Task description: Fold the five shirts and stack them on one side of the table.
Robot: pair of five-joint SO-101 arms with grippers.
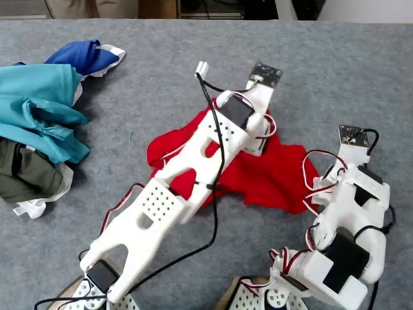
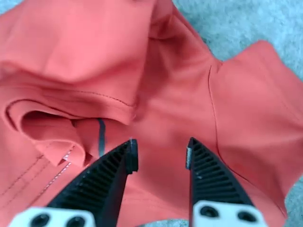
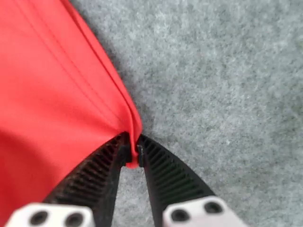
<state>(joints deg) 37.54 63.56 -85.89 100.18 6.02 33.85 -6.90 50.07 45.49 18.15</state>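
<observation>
A: left gripper (image 2: 158, 153) status?
B: hanging just over the red shirt (image 2: 180, 94). Jaws are standing partly open with a clear gap between the ribbed black fingers (image 2: 109, 175), and nothing is sitting between them. Rumpled cloth with a stitched hem fold is lying right below and ahead of the tips
A: right gripper (image 3: 132, 151)?
B: closed down to almost nothing, tips pinching the folded hem edge of the red shirt. A sliver of red is poking out between them. The shirt is spreading away on one side of that gripper, with bare grey table felt (image 3: 227, 85) showing on the other side and ahead
A: where's the shirt sitting overall?
B: high view: it's lying crumpled mid-table under the outstretched left arm (image 1: 155, 206), with one corner reaching across to the folded right arm (image 1: 361, 194)
A: the other shirts?
B: sitting well apart from both grippers, heaped at the table edge out beyond the left arm. The teal shirt (image 1: 39, 103) is lying on top, the blue shirt (image 1: 84, 55) is touching it at the back, and the dark olive shirt (image 1: 22, 171) is lying under its front. A bit of white cloth (image 1: 35, 205) is peeking out below. None of them are folded
</observation>
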